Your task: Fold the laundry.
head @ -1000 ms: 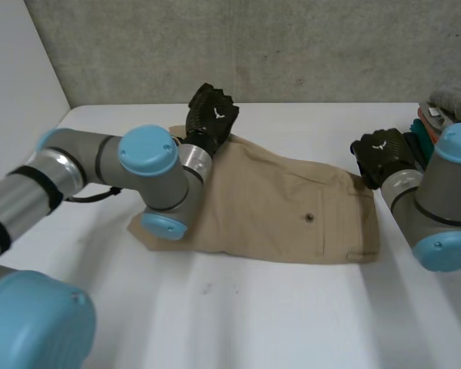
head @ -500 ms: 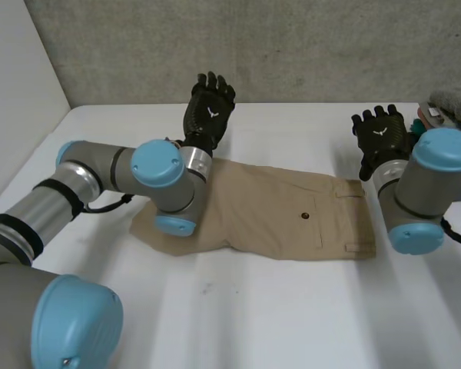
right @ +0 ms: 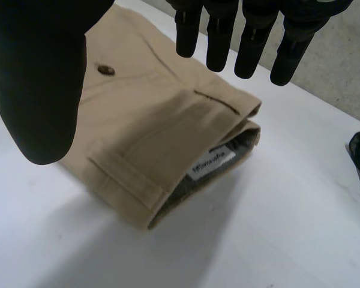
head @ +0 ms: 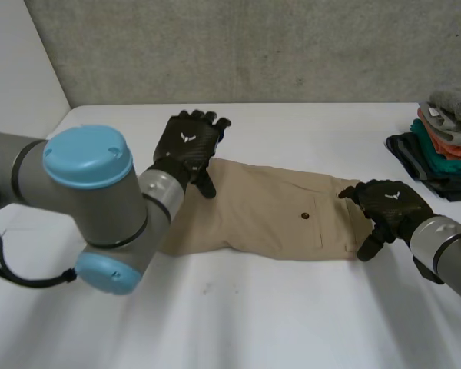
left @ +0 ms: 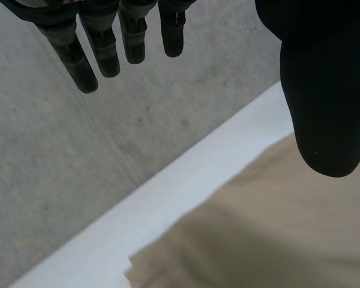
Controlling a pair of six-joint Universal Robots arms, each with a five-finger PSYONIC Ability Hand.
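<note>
Left hand [head: 186,144] and right hand [head: 389,203], fingers extended and empty, were over opposite ends of the folded tan garment [head: 269,211].

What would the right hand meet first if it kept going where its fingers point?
Most likely the waistband end of the tan trousers. The right hand is open, its fingers aimed over that end. Its height above the cloth is unclear, so it may pass above.
</note>
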